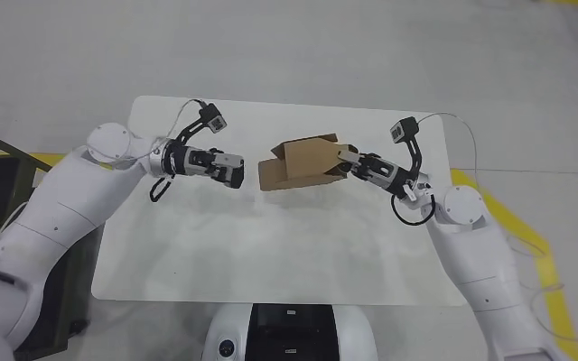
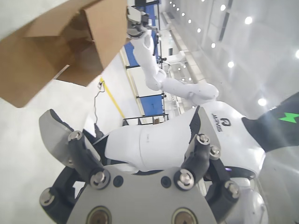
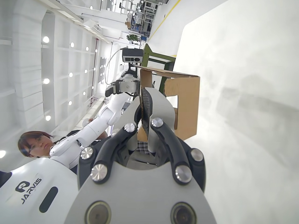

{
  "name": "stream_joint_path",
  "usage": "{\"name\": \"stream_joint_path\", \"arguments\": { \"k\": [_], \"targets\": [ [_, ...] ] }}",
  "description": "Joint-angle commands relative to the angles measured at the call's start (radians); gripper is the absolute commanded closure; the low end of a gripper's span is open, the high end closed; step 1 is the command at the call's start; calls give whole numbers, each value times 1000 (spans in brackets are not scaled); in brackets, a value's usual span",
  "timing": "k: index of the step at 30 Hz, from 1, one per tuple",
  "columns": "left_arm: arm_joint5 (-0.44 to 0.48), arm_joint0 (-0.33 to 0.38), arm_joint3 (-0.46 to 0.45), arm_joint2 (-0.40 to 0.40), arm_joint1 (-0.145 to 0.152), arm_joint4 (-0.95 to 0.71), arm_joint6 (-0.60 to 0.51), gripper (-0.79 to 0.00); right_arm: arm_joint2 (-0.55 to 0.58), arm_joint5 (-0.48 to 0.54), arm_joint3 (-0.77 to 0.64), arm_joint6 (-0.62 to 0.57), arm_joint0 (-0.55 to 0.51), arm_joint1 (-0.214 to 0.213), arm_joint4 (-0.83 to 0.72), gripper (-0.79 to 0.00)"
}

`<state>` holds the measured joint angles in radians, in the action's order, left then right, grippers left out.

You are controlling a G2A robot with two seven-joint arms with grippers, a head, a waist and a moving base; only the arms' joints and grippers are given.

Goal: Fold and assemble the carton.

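Gripping point: the carton, a half-opened brown tube with loose flaps, sits over the middle of the table, pinched by one wall edge. It is held clear of the surface.
Right gripper: jaws clamped on that cardboard edge, probably to steady the carton so its open end faces the other arm.
Left gripper: jaws apart with nothing between them, just beside the open end, apparently placed to press a flap in.
Stage: early, I judge, as the flaps are unfolded.
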<state>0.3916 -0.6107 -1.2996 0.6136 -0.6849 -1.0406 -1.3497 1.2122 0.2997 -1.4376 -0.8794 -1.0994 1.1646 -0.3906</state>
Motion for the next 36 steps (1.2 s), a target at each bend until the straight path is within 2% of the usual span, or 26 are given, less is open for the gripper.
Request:
{"name": "stream_joint_path", "arguments": {
  "k": [1,9,15,18,21,25,26,36],
  "targets": [
    [24,-25,27,10,-6,-43,-33,-785,-4,4,-3,8,-1,1,1,0],
    [9,-68,78,54,-33,-130,-70,-785,-29,25,-10,51,-9,9,-2,0],
    [-4,-73,100,89,-54,-82,-83,-785,-49,33,-18,68,-12,14,-4,0],
    [-44,-40,84,75,-81,-51,-19,-785,-53,35,-21,72,-12,16,-6,0],
    [-82,-11,76,64,-101,-10,-3,-785,-56,38,-23,75,-13,17,-6,0],
    [-68,6,82,55,-122,83,89,-785,-56,50,-14,89,-14,19,-7,0],
    [-53,7,88,56,-126,112,118,-785,-54,53,-9,91,-13,19,-6,0],
    [-53,7,88,56,-126,112,118,-785,-20,71,16,84,-10,14,-3,0]
  ]
}}
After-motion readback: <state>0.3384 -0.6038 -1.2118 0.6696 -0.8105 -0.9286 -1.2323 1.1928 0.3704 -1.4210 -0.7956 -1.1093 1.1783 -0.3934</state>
